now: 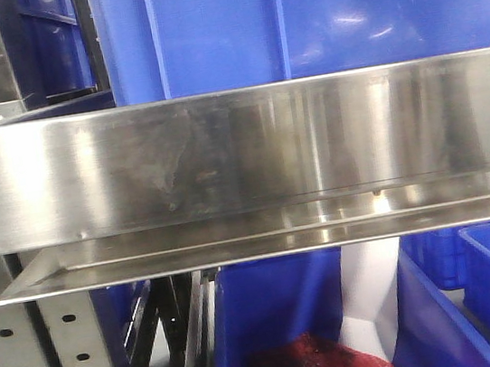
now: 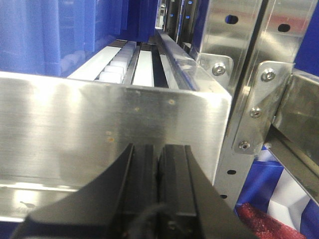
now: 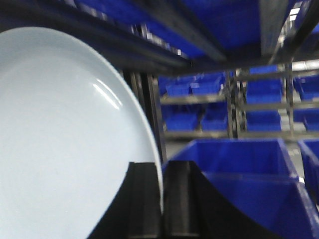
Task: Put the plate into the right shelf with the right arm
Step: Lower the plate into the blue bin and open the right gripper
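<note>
The right gripper [image 3: 162,174] is clamped on the rim of the plate [image 3: 65,139]: its two dark fingers sit at 6 o'clock in the right wrist view with the rim pinched between them. The plate shows its broad white face, spreading up and out toward 9 and 10 o'clock. Blue bins [image 3: 239,164] lie beyond it at 3 to 5 o'clock, with blurred dark racking overhead at 12. The left gripper [image 2: 158,154] has its fingers pressed together on nothing, close to a brushed-steel front edge. In the front view the shelf [image 1: 240,148] shows as a broad shiny steel band across the middle. A perforated upright [image 1: 68,354] stands at 7 o'clock, and something red [image 1: 307,366] lies in a bin at 6 o'clock.
</note>
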